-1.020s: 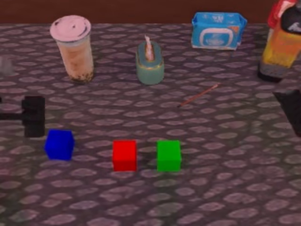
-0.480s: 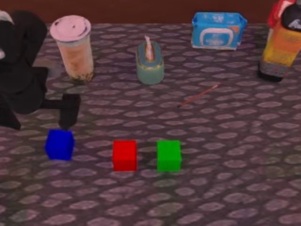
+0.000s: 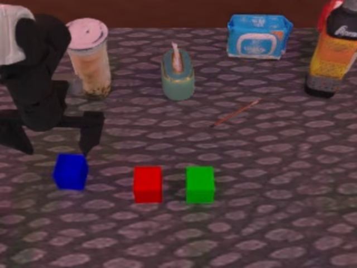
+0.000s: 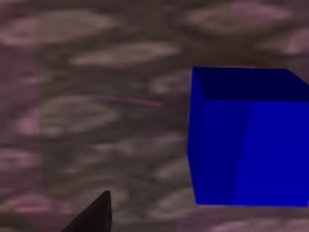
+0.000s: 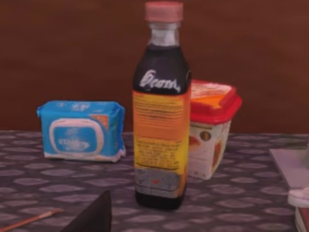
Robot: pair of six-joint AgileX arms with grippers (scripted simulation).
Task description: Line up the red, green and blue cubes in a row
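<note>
Now reaching farther in from the upper left of the top view than half a second ago: left arm (image 3: 34, 72), black and bulky, overlapping the edge of the pink-lidded cup (image 3: 88, 56). Left gripper (image 3: 88, 133) hanging just above and slightly right of the blue cube (image 3: 71, 171), lower and farther right than before; cannot tell whether its fingers are spread or closed, with only one dark fingertip (image 4: 94, 215) showing in the left wrist view beside the cube's matte blue faces (image 4: 246, 137).

Lying unmoved since the earlier frames, lower left to centre: blue cube, then a wide gap, then red cube (image 3: 148, 183) and green cube (image 3: 200, 184) sitting close together, a narrow strip of table between them. All three matte, sharp-edged, equal in size, roughly on one horizontal line.

Standing along the upper band: translucent cup with brownish contents, rounded teal tissue holder (image 3: 178, 75) with a white tuft, soft blue wipes pack (image 3: 259, 36), tall dark bottle (image 3: 333, 53) with an orange label at the far right. Resting right of centre: a thin brown stick (image 3: 236, 113), slanted.

Spreading under everything: table (image 3: 268, 212) patterned in mauve cobbles. Leaving open room across the whole lower band and the right half.

Right arm gone from the top view's right edge, where a dark shape showed a second ago; right wrist view facing the bottle, a red-lidded tub (image 5: 211, 126) and the wipes.
</note>
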